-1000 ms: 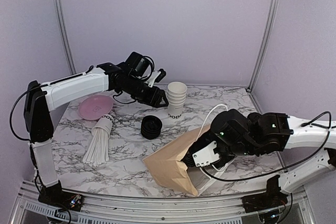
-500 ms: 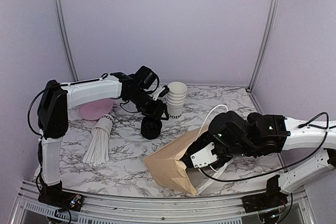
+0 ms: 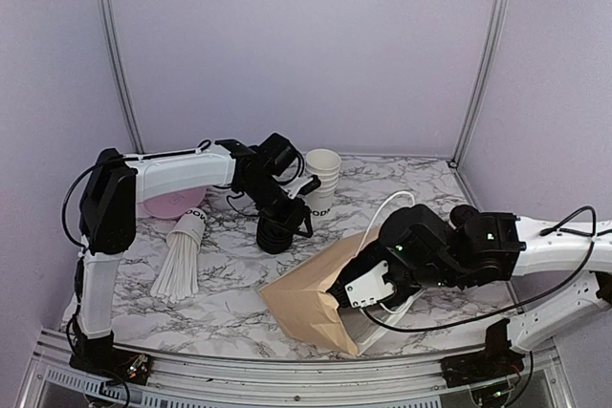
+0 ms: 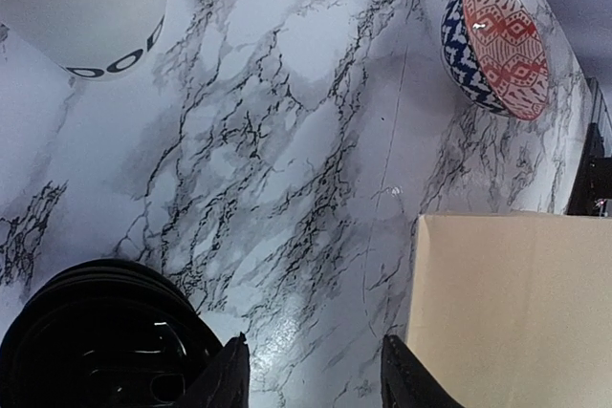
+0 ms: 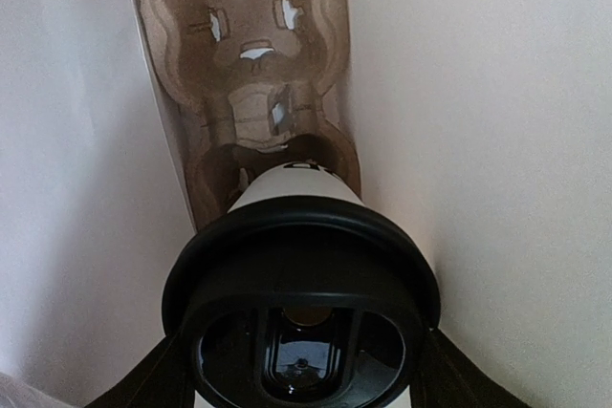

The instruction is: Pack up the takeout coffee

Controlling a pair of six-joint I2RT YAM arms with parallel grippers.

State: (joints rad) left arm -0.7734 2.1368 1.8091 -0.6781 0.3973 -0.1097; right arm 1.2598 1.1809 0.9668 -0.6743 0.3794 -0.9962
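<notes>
Coffee looks nearly packed, lower right: right gripper pinches black-lidded white paper cup inside brown paper bag, unreleased; left gripper spread.

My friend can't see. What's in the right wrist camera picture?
A white coffee cup with a black lid fills the view, held by the right gripper. It is inside the bag, with a brown cardboard cup tray deeper in.
</notes>
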